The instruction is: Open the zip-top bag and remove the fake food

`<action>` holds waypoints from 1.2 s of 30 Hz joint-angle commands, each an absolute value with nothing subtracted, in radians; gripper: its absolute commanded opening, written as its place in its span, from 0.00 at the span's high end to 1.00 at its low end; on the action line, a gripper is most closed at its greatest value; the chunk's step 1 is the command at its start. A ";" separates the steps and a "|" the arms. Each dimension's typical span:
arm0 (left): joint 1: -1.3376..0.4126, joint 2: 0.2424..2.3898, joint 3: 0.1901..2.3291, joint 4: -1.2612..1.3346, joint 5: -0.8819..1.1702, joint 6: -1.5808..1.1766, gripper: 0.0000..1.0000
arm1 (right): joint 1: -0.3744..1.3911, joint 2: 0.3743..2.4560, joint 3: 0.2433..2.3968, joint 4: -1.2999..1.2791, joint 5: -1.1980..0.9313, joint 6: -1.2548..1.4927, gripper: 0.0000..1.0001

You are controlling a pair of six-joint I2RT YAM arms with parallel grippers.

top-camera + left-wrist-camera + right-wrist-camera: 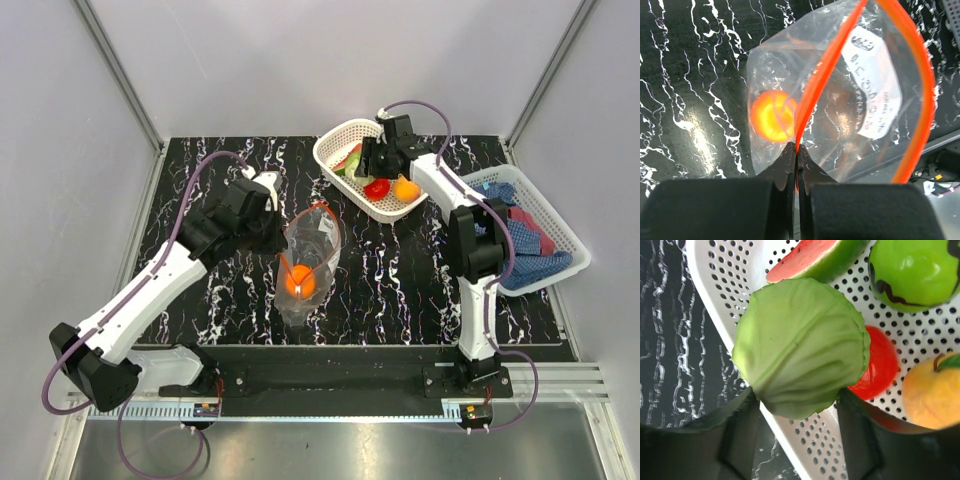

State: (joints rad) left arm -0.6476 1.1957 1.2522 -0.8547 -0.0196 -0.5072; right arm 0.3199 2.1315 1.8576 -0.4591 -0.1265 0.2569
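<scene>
The cabbage (pixel 800 347) hides part of the tomato (pixel 880 365). The top edge cuts the watermelon slice (pixel 815 257). The label (pixel 872 85) on the bag (pixel 780 65) is unreadable.

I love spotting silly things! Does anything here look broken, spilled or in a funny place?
Nothing is broken or spilled. One orange ball sits alone in the bag, whose zip strip the left claw pinches. The right claw lets go of a cabbage over the white basket with the other toy food.
</scene>
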 commanded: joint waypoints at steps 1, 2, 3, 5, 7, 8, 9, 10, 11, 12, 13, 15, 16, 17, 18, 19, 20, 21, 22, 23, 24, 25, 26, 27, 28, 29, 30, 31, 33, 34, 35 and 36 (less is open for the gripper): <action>-0.640 1.201 1.318 -0.848 0.017 -0.459 1.00 | 0.324 2.151 1.977 -0.486 -0.156 0.232 0.24; -0.638 1.200 1.319 -0.850 0.015 -0.459 1.00 | 0.322 2.151 1.989 -0.494 -0.156 0.238 0.21; -0.638 1.200 1.318 -0.850 0.015 -0.459 1.00 | 0.322 2.146 1.997 -0.506 -0.161 0.244 0.20; -0.632 1.198 1.322 -0.850 0.021 -0.463 1.00 | 0.324 2.134 2.019 -0.555 -0.161 0.255 0.18; -0.630 1.200 1.322 -0.850 0.029 -0.477 1.00 | 0.324 2.103 2.032 -0.615 -0.160 0.268 0.16; -0.629 1.201 1.322 -0.850 0.031 -0.482 1.00 | 0.325 2.089 2.031 -0.633 -0.158 0.271 0.15; -0.629 1.206 1.324 -0.850 0.035 -0.489 1.00 | 0.327 2.057 2.033 -0.655 -0.161 0.284 0.15; -0.629 1.209 1.324 -0.848 0.046 -0.500 1.00 | 0.327 2.039 2.020 -0.690 -0.164 0.288 0.15; -0.629 1.210 1.324 -0.845 0.052 -0.505 1.00 | 0.333 2.019 2.008 -0.704 -0.170 0.290 0.14; -0.629 1.221 1.328 -0.844 0.057 -0.505 1.00 | 0.337 1.967 1.988 -0.715 -0.181 0.298 0.14; -0.627 1.224 1.331 -0.844 0.061 -0.508 1.00 | 0.342 1.936 1.967 -0.721 -0.189 0.296 0.14; -0.627 1.239 1.342 -0.838 0.064 -0.506 1.00 | 0.359 1.832 1.887 -0.719 -0.237 0.284 0.14; -0.627 1.249 1.348 -0.836 0.071 -0.505 1.00 | 0.365 1.798 1.838 -0.718 -0.251 0.279 0.14; -0.627 1.256 1.354 -0.841 0.075 -0.505 1.00 | 0.383 1.764 1.819 -0.722 -0.267 0.275 0.15; -0.626 1.264 1.367 -0.844 0.084 -0.506 1.00 | 0.388 1.699 1.804 -0.732 -0.305 0.276 0.16; -0.624 1.272 1.377 -0.844 0.106 -0.518 1.00 | 0.397 1.665 1.771 -0.742 -0.322 0.279 0.16; -0.624 1.273 1.379 -0.835 0.115 -0.525 1.00 | 0.412 1.631 1.750 -0.742 -0.334 0.282 0.17; -0.624 1.275 1.376 -0.827 0.120 -0.535 1.00 | 0.445 1.570 1.731 -0.744 -0.347 0.293 0.17; -0.624 1.278 1.370 -0.822 0.120 -0.537 1.00 | 0.471 1.543 1.692 -0.741 -0.348 0.298 0.17; -0.624 1.281 1.370 -0.818 0.120 -0.543 1.00 | 0.495 1.520 1.677 -0.739 -0.347 0.304 0.18; -0.624 1.285 1.371 -0.816 0.120 -0.548 1.00 | 0.546 1.485 1.664 -0.739 -0.354 0.325 0.19; -0.624 1.289 1.371 -0.815 0.132 -0.558 1.00 | 0.567 1.474 1.649 -0.741 -0.362 0.339 0.21; -0.626 1.296 1.373 -0.802 0.141 -0.563 1.00 | 0.587 1.467 1.648 -0.741 -0.370 0.356 0.23; -0.624 1.299 1.373 -0.795 0.150 -0.569 1.00 | 0.610 1.457 1.649 -0.744 -0.376 0.386 0.24; -0.624 1.302 1.371 -0.790 0.167 -0.578 1.00 | 0.642 1.456 1.654 -0.747 -0.376 0.400 0.26; -0.624 1.307 1.373 -0.782 0.169 -0.581 1.00 | 0.659 1.453 1.654 -0.746 -0.371 0.414 0.27; -0.624 1.305 1.373 -0.779 0.170 -0.587 1.00 | 0.669 1.454 1.651 -0.744 -0.371 0.438 0.29; -0.624 1.305 1.368 -0.775 0.170 -0.600 1.00 | 0.686 1.459 1.644 -0.742 -0.376 0.448 0.31; -0.624 1.304 1.361 -0.756 0.167 -0.610 1.00 | 0.699 1.482 1.641 -0.742 -0.391 0.465 0.37; -0.624 1.304 1.361 -0.753 0.170 -0.624 1.00 | 0.712 1.489 1.647 -0.741 -0.396 0.466 0.39; -0.624 1.305 1.362 -0.746 0.176 -0.629 1.00 | 0.728 1.499 1.654 -0.741 -0.397 0.466 0.42; -0.626 1.307 1.365 -0.744 0.181 -0.637 1.00 | 0.735 1.514 1.657 -0.745 -0.391 0.472 0.45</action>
State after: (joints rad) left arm -0.6292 1.3064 1.3293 -0.8135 0.1398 -0.5949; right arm 0.6991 1.4715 1.6497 -0.7414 -0.3691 0.4255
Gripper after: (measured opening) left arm 0.012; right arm 0.595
